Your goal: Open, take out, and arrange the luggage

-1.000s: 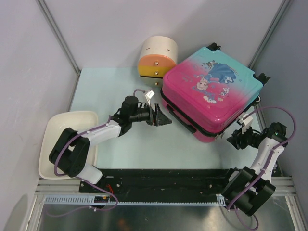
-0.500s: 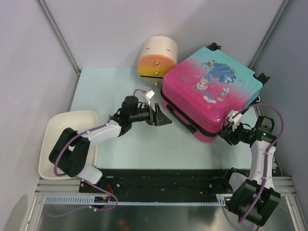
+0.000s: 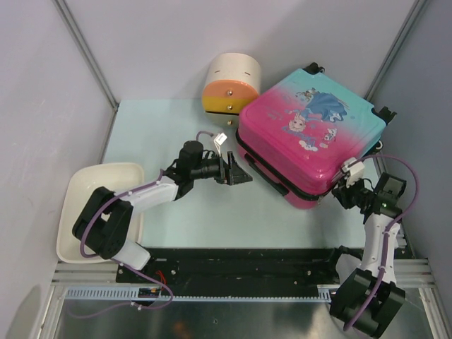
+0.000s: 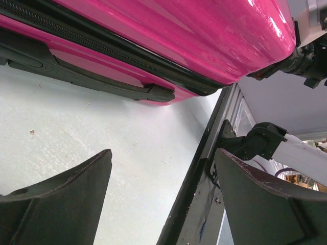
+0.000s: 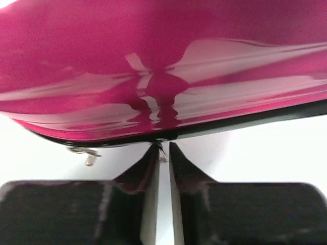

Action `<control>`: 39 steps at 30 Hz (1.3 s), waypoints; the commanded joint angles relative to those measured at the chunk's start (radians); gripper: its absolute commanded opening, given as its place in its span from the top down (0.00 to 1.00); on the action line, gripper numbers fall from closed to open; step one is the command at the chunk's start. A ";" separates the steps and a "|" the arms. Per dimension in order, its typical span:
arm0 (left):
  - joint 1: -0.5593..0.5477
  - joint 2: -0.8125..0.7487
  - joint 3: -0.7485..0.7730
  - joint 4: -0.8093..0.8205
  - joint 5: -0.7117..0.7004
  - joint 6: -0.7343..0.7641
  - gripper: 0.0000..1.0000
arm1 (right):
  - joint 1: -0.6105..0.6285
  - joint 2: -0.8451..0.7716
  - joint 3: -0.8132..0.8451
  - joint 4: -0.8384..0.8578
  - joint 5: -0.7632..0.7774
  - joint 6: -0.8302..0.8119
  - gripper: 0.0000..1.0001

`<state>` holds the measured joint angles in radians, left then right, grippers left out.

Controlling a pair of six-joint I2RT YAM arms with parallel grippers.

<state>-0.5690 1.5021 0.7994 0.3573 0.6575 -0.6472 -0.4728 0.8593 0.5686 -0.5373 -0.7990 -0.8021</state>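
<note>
Top external view: the tabletop (image 3: 212, 212) holds the luggage (image 3: 311, 134), lying flat and shut at the back right. A round box (image 3: 232, 83) sits just beside its far left corner. A white tray (image 3: 78, 205) lies at the near left. The left claw (image 3: 244, 174) is wide open near the luggage's left side, not touching it. The right claw (image 5: 163, 148) is closed, with its tips at the black seam.
</note>
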 commanded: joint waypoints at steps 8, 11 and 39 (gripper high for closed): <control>0.001 0.004 0.011 0.032 -0.006 0.009 0.14 | -0.036 -0.085 0.088 -0.326 -0.085 -0.371 0.50; 0.001 0.012 0.012 0.032 -0.004 0.004 0.14 | -0.027 -0.095 0.089 -0.426 -0.082 -0.419 0.46; 0.000 0.020 0.015 0.035 -0.013 -0.011 0.14 | 0.557 -0.216 0.011 0.045 0.279 0.299 0.44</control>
<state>-0.5690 1.5162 0.7994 0.3576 0.6571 -0.6510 -0.0013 0.6594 0.5785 -0.6495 -0.4351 -0.5537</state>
